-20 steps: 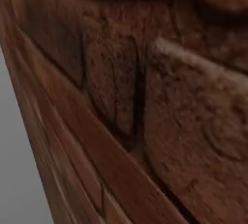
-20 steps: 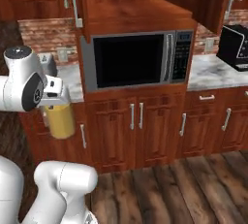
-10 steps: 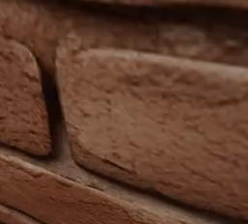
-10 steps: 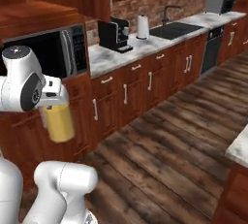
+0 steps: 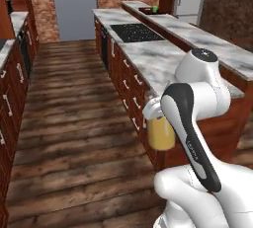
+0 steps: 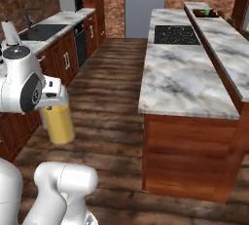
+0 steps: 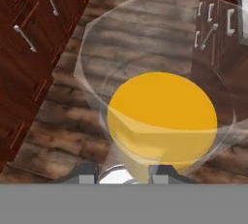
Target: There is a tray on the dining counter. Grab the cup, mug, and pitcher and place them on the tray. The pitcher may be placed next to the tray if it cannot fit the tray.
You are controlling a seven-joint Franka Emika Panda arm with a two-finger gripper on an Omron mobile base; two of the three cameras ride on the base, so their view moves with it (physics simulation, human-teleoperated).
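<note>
Change: our base has swung from the microwave wall toward the dining counter point(image 6: 221, 34).
Gripper point(image 7: 123, 172): grasping the pitcher point(image 6: 58, 121), held above the floor.
Tray point(image 6: 208, 13): 1 o'clock, far.
Meaning: carry under way.

**Your arm's look: glossy white shells, dark joints**

You are looking at a smooth, glossy white arm point(image 5: 197, 103) built of rounded, swollen segments. One link carries a long black strip along its side with faint small lettering you cannot read. A dark round cap with pale specks tops the upper joint. From the right base view the joint shows a dark grey disc face. The tool point(image 7: 124, 173) shows two small grey finger tips point(image 7: 86, 174).
</note>
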